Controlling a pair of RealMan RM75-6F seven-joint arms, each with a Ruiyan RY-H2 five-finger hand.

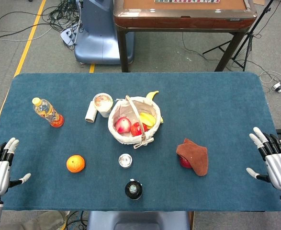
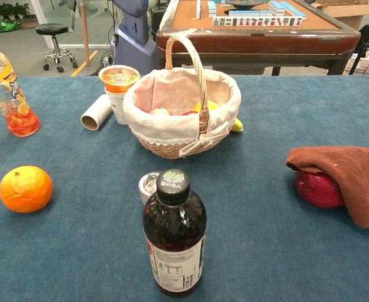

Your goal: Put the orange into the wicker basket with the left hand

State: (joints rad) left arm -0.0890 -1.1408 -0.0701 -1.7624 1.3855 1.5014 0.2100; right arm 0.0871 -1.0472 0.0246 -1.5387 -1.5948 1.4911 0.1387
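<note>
The orange [image 1: 75, 163] [image 2: 25, 188] lies on the blue table, front left of the wicker basket [image 1: 118, 111] [image 2: 171, 135]. The basket has a cloth lining and an upright handle, and fruit sits inside it. My left hand [image 1: 0, 164] hovers at the table's left front edge, fingers spread, holding nothing, well left of the orange. At the right front edge my right hand [image 1: 274, 160] is likewise spread and empty. Neither hand shows in the chest view.
A dark bottle [image 1: 133, 189] [image 2: 174, 234] stands at the front centre, a small tin [image 1: 125, 160] behind it. A brown cloth [image 1: 195, 154] [image 2: 347, 170] covers a red fruit. A drink bottle [image 1: 48, 112], a cup [image 1: 103, 103] and a white roll [image 1: 90, 114] lie left of the basket.
</note>
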